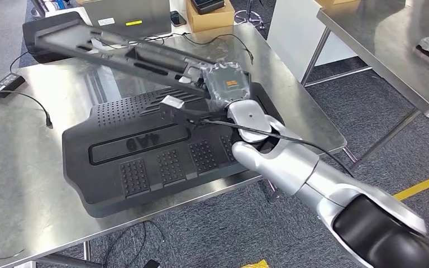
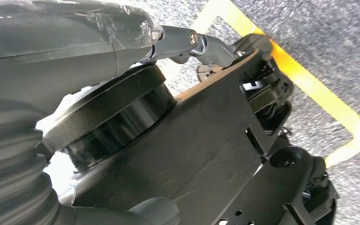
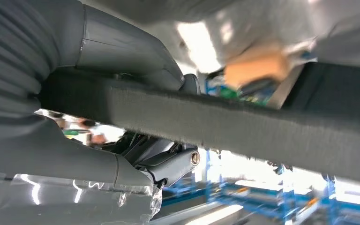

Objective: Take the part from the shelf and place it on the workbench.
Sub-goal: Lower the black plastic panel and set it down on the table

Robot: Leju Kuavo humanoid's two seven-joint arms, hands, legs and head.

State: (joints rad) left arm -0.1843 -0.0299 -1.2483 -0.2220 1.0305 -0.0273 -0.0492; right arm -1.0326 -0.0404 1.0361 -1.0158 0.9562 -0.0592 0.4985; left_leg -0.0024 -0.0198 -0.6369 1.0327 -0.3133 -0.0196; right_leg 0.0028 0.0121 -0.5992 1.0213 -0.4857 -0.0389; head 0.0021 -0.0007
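**Operator:** Which step is in hand?

**Technician:** The placing step, by the look of it. The right hand grips the near end of the long black part. In the right wrist view its thumb and fingers close on the part's dark edge from both sides. The part runs away from the hand, tilted, above the steel workbench. Whether its far end already rests on the surface cannot be told.

**Operator:** What lies near the hand?

**Technician:** A large black panel lies flat just below and in front of the hand.

**Operator:** What does the next move call for?

**Technician:** Probably lowering the held end until the part is supported, then releasing the grasp. The panel under the hand limits the landing space.

**Operator:** And the left hand?

**Technician:** It hangs toward the floor; its state cannot be told.
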